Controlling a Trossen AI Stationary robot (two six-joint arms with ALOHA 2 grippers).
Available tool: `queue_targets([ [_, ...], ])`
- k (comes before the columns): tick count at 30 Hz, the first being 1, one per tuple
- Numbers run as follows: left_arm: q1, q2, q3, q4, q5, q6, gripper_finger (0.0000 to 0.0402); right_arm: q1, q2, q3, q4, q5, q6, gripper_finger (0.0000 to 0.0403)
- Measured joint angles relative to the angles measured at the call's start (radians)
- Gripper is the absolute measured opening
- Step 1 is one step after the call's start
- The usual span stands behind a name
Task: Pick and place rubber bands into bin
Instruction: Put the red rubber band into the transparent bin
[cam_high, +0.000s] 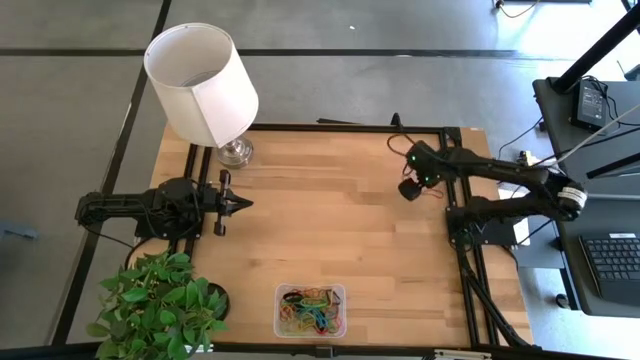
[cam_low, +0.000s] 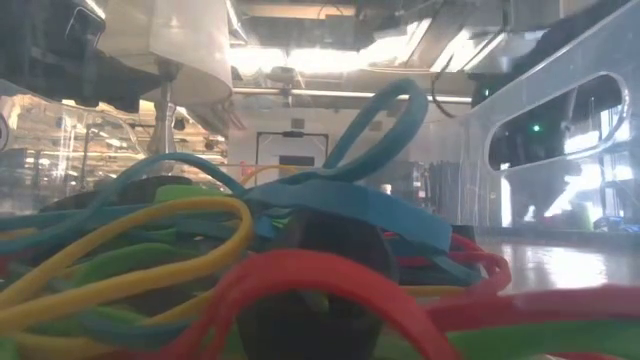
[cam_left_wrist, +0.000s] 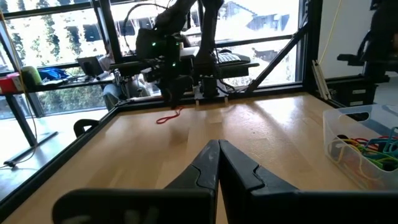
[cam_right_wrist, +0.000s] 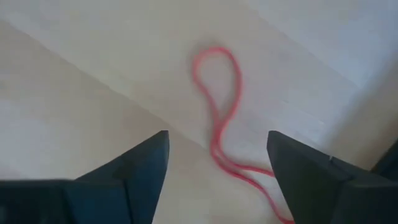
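Observation:
A clear bin (cam_high: 281, 325) at the table's near edge holds a heap of coloured rubber bands (cam_high: 311, 309). They fill the low view (cam_low: 200, 240), with the bin's clear wall (cam_low: 560, 130) behind them. One red rubber band (cam_right_wrist: 219, 102) lies flat on the wood at the right side, also seen in the left wrist view (cam_left_wrist: 168, 117). My right gripper (cam_right_wrist: 217, 158) hangs open just above it, pointing steeply down, one finger on either side of the band's tail; it is at the table's right (cam_high: 409, 188). My left gripper (cam_high: 243, 203) waits shut at the left, pointing level.
A white-shaded lamp (cam_high: 202, 80) stands at the far left corner and a leafy plant (cam_high: 160, 310) at the near left corner. Bare wood (cam_high: 330, 220) lies between the two arms. Black frame rails (cam_high: 455, 260) run along the table's right edge.

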Motion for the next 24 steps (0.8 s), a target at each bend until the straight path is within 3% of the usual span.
queue_targets([
  [6, 0.000, 0.000, 0.000, 0.000, 0.000, 0.000, 0.0004, -0.094, 0.121, 0.000, 0.001, -0.022, -0.020, 0.0244],
  [15, 0.000, 0.000, 0.000, 0.000, 0.000, 0.001, 0.0004, -0.102, 0.303, 0.017, 0.012, -0.098, -0.070, 0.0188],
  [24, 0.000, 0.000, 0.000, 0.000, 0.000, 0.001, 0.0004, -0.094, 0.268, 0.004, 0.036, -0.131, -0.082, 0.0012],
])
